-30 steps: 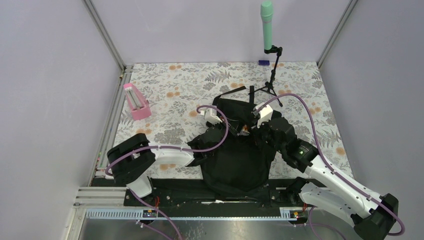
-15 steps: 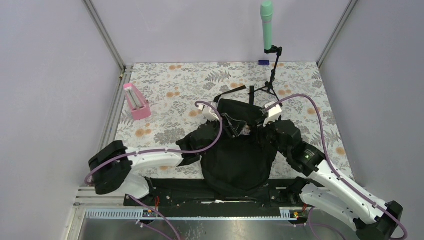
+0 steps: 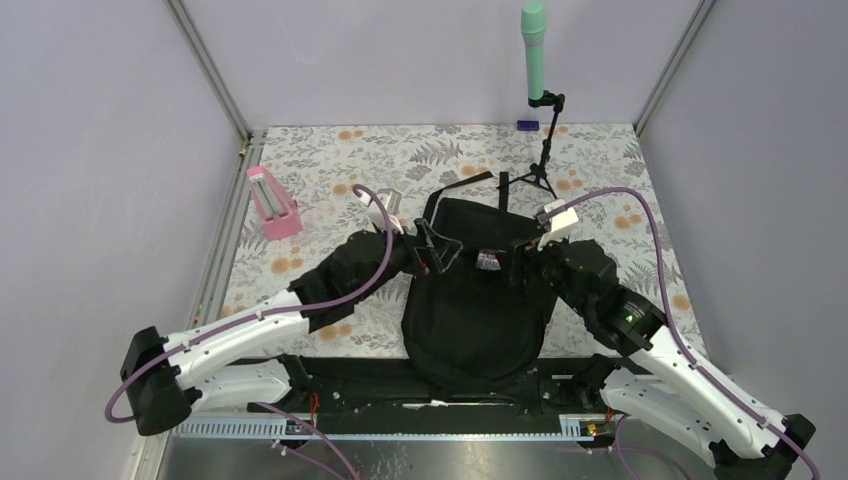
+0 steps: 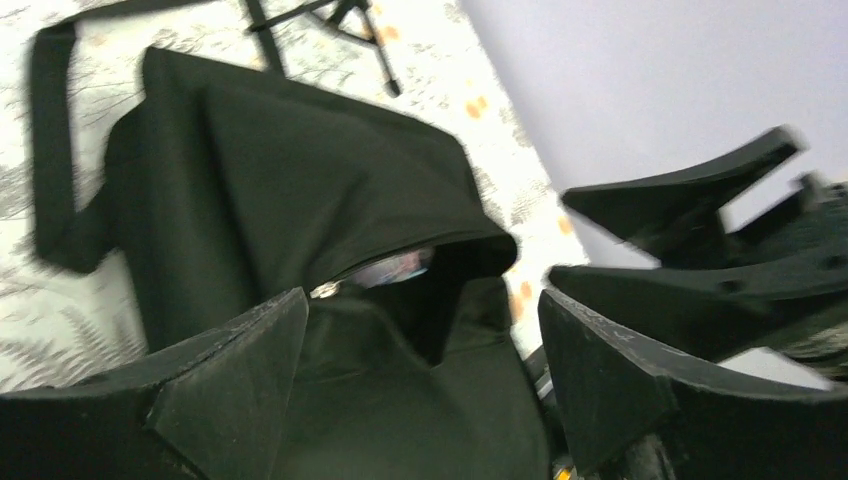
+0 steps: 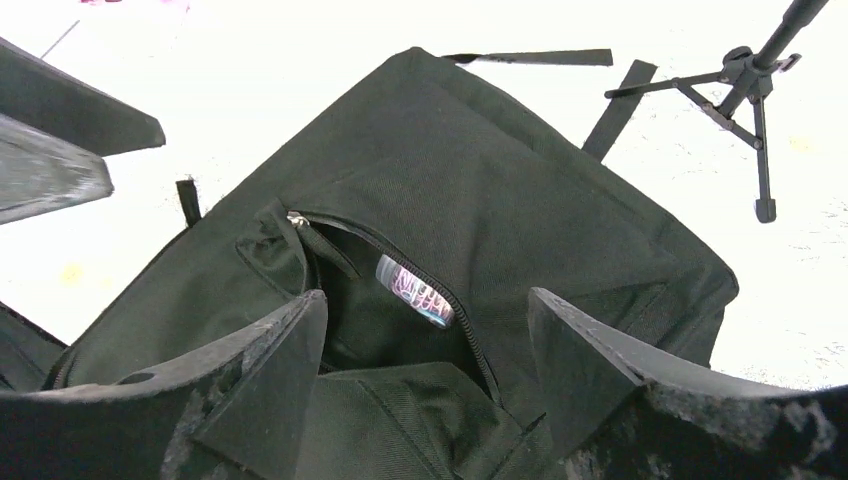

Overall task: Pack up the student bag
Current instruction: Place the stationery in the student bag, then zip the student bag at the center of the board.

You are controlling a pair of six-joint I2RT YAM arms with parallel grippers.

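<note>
table (image 3: 330, 165) (floral top) | student bag (image 3: 480, 315) | pink holder (image 3: 272, 204) | tripod stand (image 3: 541, 172)

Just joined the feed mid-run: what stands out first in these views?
The black bag fills the middle of the top view, its opening unzipped with a small patterned item inside. The left gripper and right gripper hang open on either side of that opening. A green microphone on a stand rises at the far edge, and a pink object sits far left.

Pale lilac walls (image 3: 400, 60) — floral tablecloth (image 3: 340, 170)
</note>
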